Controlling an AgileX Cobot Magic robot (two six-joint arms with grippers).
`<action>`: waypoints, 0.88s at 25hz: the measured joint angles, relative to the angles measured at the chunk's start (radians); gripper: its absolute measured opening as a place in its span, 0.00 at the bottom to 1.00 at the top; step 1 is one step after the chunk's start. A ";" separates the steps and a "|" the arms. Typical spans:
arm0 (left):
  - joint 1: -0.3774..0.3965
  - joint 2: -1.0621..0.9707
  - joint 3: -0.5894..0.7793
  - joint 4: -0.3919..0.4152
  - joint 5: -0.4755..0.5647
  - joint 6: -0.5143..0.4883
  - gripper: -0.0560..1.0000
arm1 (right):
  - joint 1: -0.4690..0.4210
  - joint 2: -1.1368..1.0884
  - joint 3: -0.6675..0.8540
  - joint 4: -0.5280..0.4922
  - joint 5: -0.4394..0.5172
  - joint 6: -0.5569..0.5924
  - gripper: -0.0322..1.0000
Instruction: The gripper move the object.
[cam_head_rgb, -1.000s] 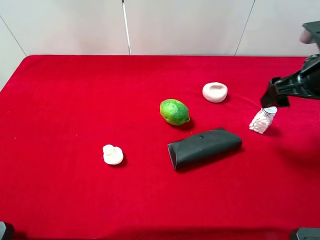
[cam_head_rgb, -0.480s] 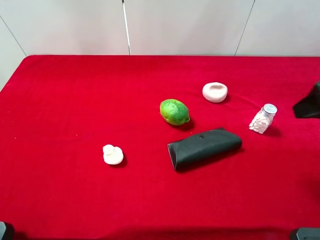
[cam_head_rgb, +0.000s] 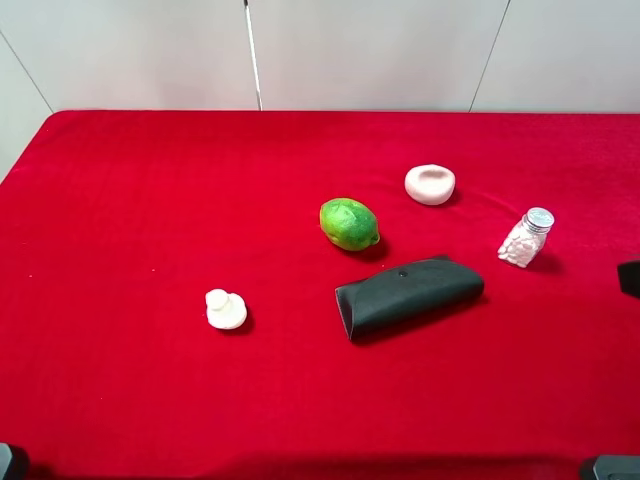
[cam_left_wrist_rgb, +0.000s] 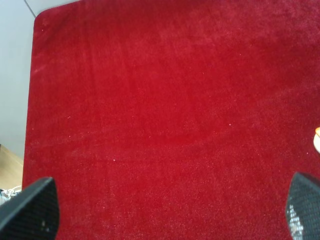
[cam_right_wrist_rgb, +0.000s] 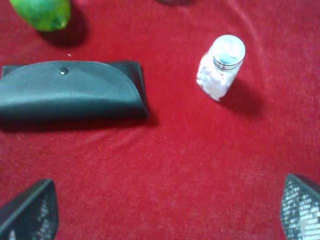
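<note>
The small clear glass bottle (cam_head_rgb: 526, 238) with white pills and a silver cap stands upright on the red cloth at the right; it also shows in the right wrist view (cam_right_wrist_rgb: 220, 66). My right gripper (cam_right_wrist_rgb: 165, 212) is open and empty, hanging above the cloth apart from the bottle; only a black tip of it (cam_head_rgb: 630, 278) shows at the right edge of the high view. My left gripper (cam_left_wrist_rgb: 170, 210) is open and empty over bare red cloth, and it is out of the high view.
A green fruit (cam_head_rgb: 349, 223) lies mid-table, with a dark grey case (cam_head_rgb: 408, 295) in front of it. A pale pink-white bowl-shaped piece (cam_head_rgb: 430, 183) sits behind the bottle. A white knobbed lump (cam_head_rgb: 225, 309) lies at the left. The cloth's left edge (cam_left_wrist_rgb: 30, 100) is near my left gripper.
My right gripper was at the bottle's cap, then drew away to the right and toward the front, almost out of the high view. The bottle stays upright in place.
</note>
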 joint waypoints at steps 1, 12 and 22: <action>0.000 0.000 0.000 0.000 0.000 0.000 0.89 | 0.000 -0.034 0.014 0.000 -0.005 -0.002 0.70; 0.000 0.000 0.000 0.000 0.000 0.000 0.89 | 0.000 -0.297 0.032 0.005 -0.007 -0.022 0.70; 0.000 0.000 0.000 0.000 0.000 0.000 0.89 | 0.000 -0.450 0.032 0.006 -0.007 -0.024 0.70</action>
